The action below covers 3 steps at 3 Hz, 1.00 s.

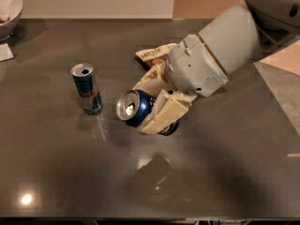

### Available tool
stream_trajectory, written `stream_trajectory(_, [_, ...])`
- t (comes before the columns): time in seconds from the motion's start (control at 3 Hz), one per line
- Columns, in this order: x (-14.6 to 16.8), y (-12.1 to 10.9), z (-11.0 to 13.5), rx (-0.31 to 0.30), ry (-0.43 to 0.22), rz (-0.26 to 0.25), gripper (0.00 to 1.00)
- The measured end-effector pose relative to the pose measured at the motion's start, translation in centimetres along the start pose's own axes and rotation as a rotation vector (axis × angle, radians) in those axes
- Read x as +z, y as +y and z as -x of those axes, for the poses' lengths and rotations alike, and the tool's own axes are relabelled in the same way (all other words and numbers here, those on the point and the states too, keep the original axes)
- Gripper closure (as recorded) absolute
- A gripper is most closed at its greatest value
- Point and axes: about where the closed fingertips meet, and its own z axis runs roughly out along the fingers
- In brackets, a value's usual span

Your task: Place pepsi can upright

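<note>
The pepsi can [136,108] is a dark blue can with a silver top facing left toward the camera. It lies roughly on its side, lifted above the dark table [225,163], with its shadow below it. My gripper [157,100] is shut on the pepsi can, its cream fingers [166,114] clamped across the can's body. The grey wrist and arm reach in from the upper right.
A slimmer blue-and-silver can [86,88] stands upright to the left of the gripper. A snack packet [154,54] lies behind the gripper. A white bowl [9,8] sits at the far left corner, with a white paper [5,51] below it.
</note>
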Motion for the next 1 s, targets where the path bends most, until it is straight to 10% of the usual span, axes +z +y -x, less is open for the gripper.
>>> stream_trajectory(1.0, [2.0,0.2,-2.5,0.157,-0.406,-0.127,1.00])
